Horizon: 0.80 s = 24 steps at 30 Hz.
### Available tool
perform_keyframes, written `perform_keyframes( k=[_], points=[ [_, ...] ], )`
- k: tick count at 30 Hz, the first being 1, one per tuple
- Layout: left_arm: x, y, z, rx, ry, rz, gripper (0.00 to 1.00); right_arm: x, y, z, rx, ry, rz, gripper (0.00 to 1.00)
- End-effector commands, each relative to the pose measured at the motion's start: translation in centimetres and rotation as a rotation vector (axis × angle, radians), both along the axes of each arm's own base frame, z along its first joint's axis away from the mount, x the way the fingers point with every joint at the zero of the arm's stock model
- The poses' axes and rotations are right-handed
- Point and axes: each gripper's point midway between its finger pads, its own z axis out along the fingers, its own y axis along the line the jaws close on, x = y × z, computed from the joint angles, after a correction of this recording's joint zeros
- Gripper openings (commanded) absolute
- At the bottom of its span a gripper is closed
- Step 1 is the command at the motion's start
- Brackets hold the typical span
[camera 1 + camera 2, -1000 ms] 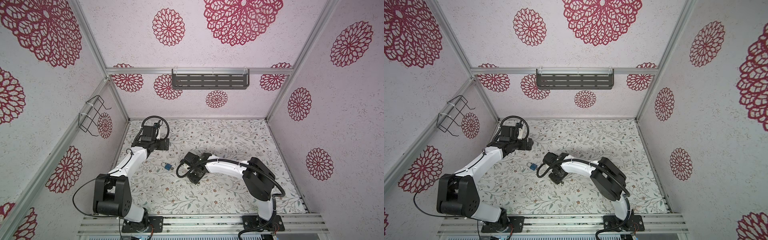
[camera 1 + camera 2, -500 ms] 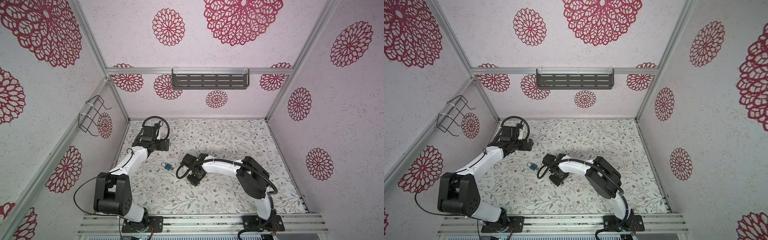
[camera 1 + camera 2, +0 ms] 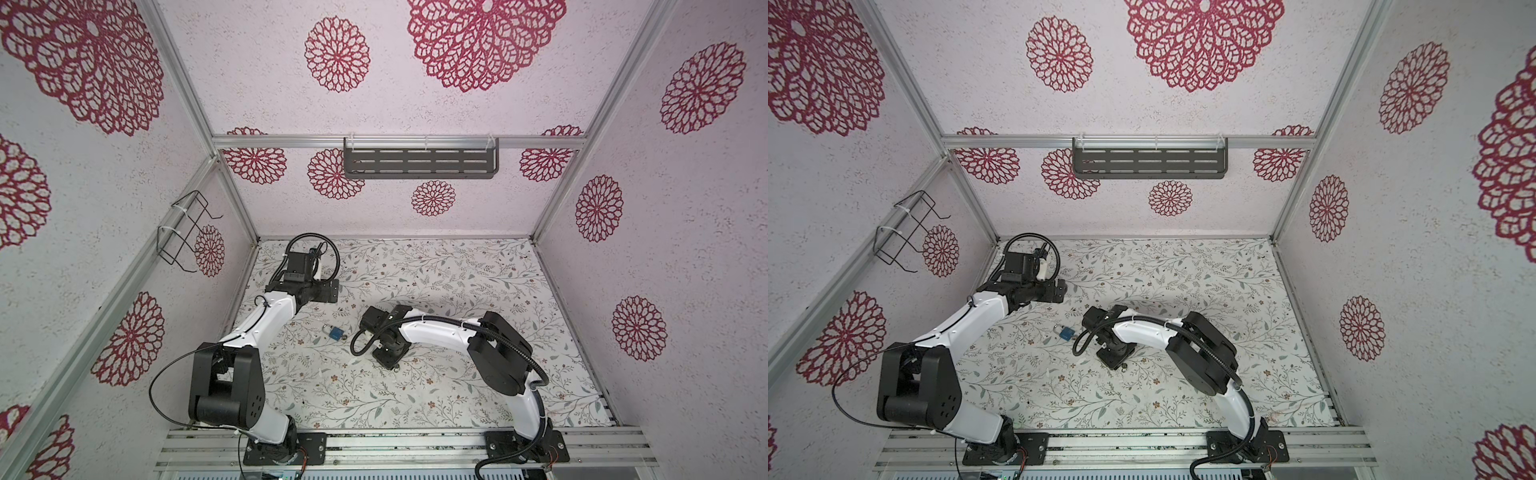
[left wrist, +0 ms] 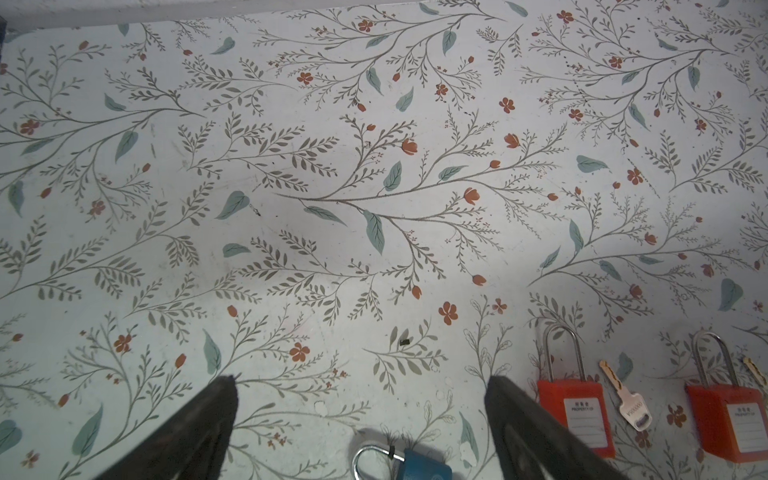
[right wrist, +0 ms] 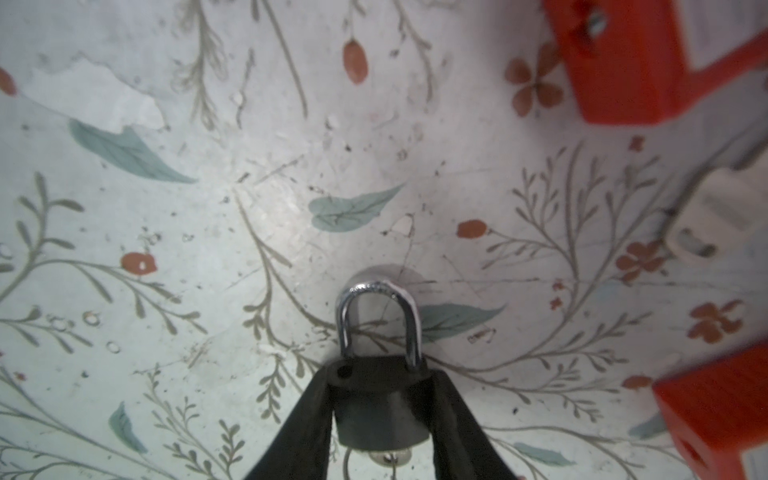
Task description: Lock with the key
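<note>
My right gripper (image 5: 380,374) is shut on a small black padlock (image 5: 380,411), one finger on each side of its body. Its steel shackle (image 5: 378,316) points away from the wrist, with one leg ending just above the body beside an open hole. A small silvery piece (image 5: 390,457) sticks out at the keyhole end; I cannot tell whether it is the key. In both top views this gripper (image 3: 388,357) (image 3: 1115,357) hangs low over the mat's middle. My left gripper (image 4: 361,380) (image 3: 328,291) is open over bare mat, with a blue padlock (image 4: 409,465) (image 3: 336,332) lying near it.
Two red padlocks (image 4: 575,411) (image 4: 731,419) lie side by side on the mat, each with a loose key (image 4: 627,395) beside it. In the right wrist view red padlock bodies (image 5: 623,58) (image 5: 719,415) lie close to the held lock. The enclosure walls ring the flowered mat (image 3: 436,270).
The right gripper's jaws have narrowed onto the black padlock, and the right arm's elbow has swung slightly to the left. The left arm has stayed where it was.
</note>
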Motion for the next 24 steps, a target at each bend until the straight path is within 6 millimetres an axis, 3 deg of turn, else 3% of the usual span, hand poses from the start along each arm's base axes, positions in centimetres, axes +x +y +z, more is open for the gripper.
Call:
perform_keyframes(
  k=[1, 8, 11, 15, 18, 24],
  points=[
    [0.5, -0.5, 0.7, -0.002, -0.016, -0.021, 0.97, -0.4, -0.6, -0.1, -0.05, 0.011, 0.003, 0.4],
    [0.2, -0.8, 1.1, 0.0, -0.008, -0.053, 0.97, 0.4, -0.1, 1.1, -0.017, -0.034, -0.006, 0.26],
    [0.2, -1.3, 1.2, -0.022, 0.001, -0.064, 0.97, 1.3, 0.5, 3.2, 0.048, -0.101, -0.013, 0.22],
    [0.0, -2.4, 2.4, -0.096, 0.03, -0.083, 1.0, 2.4, 1.1, 7.4, 0.157, -0.22, 0.035, 0.19],
    [-0.8, -4.0, 3.4, -0.199, 0.058, -0.139, 0.91, 3.1, 0.5, 9.9, 0.189, -0.295, 0.081, 0.18],
    [-3.1, -7.6, 3.7, -0.391, 0.178, -0.268, 0.69, 5.1, -2.4, 13.0, 0.259, -0.348, 0.146, 0.17]
  ],
)
